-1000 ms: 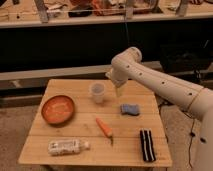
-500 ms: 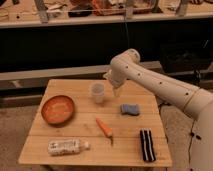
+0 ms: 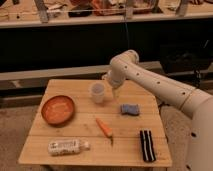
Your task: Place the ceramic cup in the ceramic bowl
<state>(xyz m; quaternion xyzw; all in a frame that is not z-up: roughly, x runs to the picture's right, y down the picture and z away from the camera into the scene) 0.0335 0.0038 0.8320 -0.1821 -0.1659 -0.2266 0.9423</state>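
The pincer (image 3: 108, 80) hangs spread just right of the ceramic cup (image 3: 97, 93). On the worktop (image 3: 75, 132), well nearer than that cup, lies a white bottle (image 3: 67, 146), then a carrot (image 3: 104, 127). The ceramic bowl (image 3: 57, 110) sits to the cup's left, apart from it. The cup stands upright.

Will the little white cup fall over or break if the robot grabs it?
Probably breakable: the ceramic cup looks hard. It stands upright, short and wide-mouthed, so it likely won't tip easily; its smooth sides might slip. The claw hovers close beside its rim.
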